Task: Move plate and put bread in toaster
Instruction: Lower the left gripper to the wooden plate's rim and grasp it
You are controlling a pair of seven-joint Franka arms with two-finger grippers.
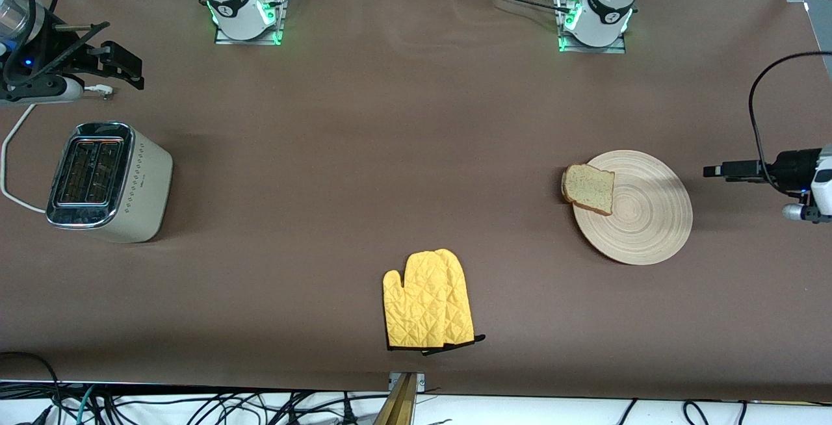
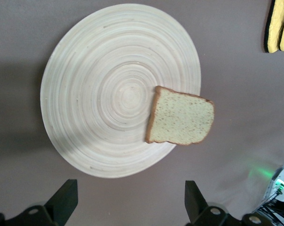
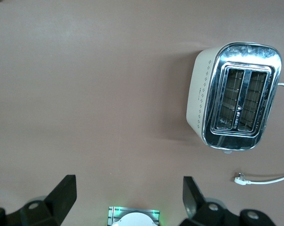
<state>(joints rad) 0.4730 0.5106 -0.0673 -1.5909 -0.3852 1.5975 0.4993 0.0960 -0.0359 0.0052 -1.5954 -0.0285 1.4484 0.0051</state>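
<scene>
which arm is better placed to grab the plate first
Left. The open left gripper hangs beside the round pale wooden plate carrying the brown bread slice; the open right gripper is near the cream toaster.

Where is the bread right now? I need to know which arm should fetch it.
The bread lies on the plate's rim, overhanging its edge toward the right arm's end, at the left arm's end of the table.

Pale ring-grooved plate (image 1: 643, 217), speckled brown bread (image 1: 589, 188), cream diamond-dotted chrome-topped toaster (image 1: 107, 181), quilted yellow mitt (image 1: 426, 299).
</scene>
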